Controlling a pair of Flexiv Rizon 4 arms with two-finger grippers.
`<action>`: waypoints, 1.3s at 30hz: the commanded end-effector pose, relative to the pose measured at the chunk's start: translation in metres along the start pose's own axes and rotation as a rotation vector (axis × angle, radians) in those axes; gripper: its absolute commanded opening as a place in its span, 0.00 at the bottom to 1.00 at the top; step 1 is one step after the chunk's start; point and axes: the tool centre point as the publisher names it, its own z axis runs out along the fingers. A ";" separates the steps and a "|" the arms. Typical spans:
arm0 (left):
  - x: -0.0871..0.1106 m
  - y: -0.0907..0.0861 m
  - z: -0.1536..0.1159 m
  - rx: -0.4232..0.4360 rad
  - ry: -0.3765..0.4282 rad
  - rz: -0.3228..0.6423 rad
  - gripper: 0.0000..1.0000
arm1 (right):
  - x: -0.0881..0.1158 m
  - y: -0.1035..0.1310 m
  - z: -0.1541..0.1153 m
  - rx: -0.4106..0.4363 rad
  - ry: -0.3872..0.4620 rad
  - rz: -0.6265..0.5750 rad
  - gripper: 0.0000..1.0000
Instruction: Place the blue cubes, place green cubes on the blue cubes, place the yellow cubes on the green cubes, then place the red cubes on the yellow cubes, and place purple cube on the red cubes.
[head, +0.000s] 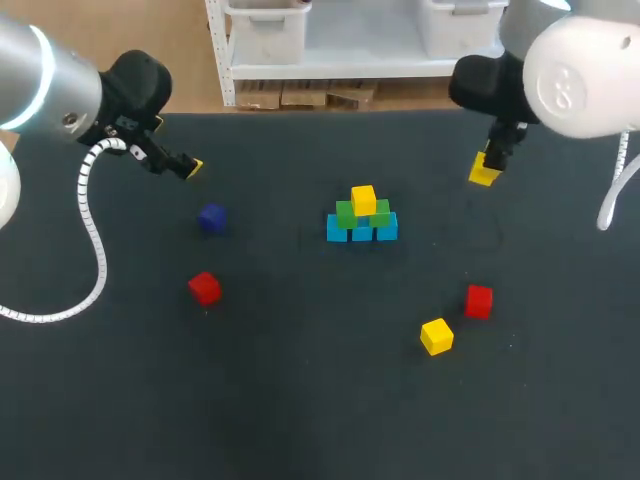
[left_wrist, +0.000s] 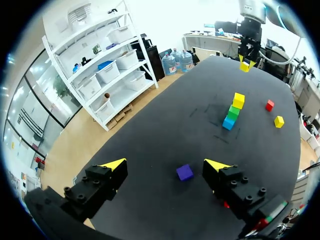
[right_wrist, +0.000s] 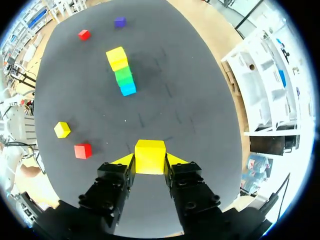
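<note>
The left gripper (head: 190, 167) hangs over the far left part of the desk (head: 300, 400), its fingers spread with nothing between them. Toward the front edge from it lies the purple cube (head: 211, 217), alone on bare surface. Nearer the front again, and apart from it, is the left red cube (head: 204, 288).

At the desk's middle stands the stack: three blue cubes (head: 361, 232) in a row with small gaps between them, two green cubes (head: 346, 213) on them and the top yellow cube (head: 363, 199) above. Bare desk surrounds it on every side, widest toward the front edge.

Right of the stack and nearer the front, the loose yellow cube (head: 436, 336) and the right red cube (head: 478, 300) lie near each other, not touching. Over the far right part, the right gripper (head: 487, 165) pinches the held yellow cube (right_wrist: 150, 155) between both fingers.
</note>
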 end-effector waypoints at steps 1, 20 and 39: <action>0.002 0.002 -0.001 0.008 -0.006 0.004 1.00 | -0.006 0.005 -0.005 0.002 0.001 -0.029 0.00; 0.002 0.002 -0.001 0.008 -0.006 0.004 1.00 | -0.046 0.048 -0.016 -0.089 -0.039 -0.169 0.00; 0.002 0.002 -0.001 0.008 -0.006 0.004 1.00 | -0.078 0.055 0.000 -0.092 0.010 -0.363 0.00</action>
